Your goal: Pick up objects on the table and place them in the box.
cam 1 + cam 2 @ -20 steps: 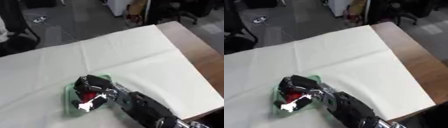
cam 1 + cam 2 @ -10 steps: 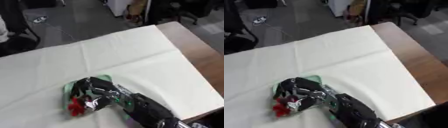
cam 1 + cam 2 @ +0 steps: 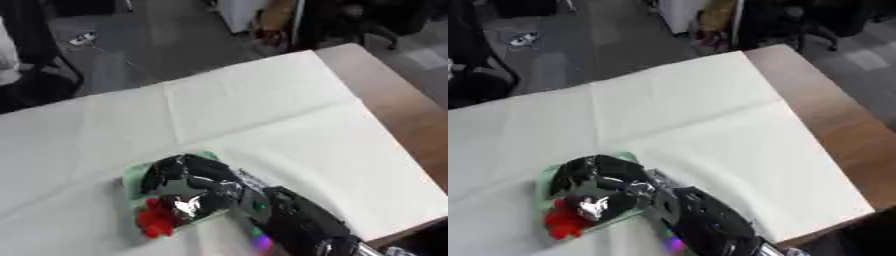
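Your right hand (image 3: 194, 184) lay over the pale green box (image 3: 133, 176), fingers curled, and whether they gripped the red object (image 3: 157, 223) poking out just beneath them you couldn't tell, so this drop looked unfinished, with nothing else showing on the table (image 3: 262, 105).

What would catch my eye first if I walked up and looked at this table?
Most striking is the robot's black right hand low on the white tablecloth, lying over a pale green box. A bright red thing sticks out at the box's near edge by the hand; I cannot tell what it is. The brown table shows bare along the right.
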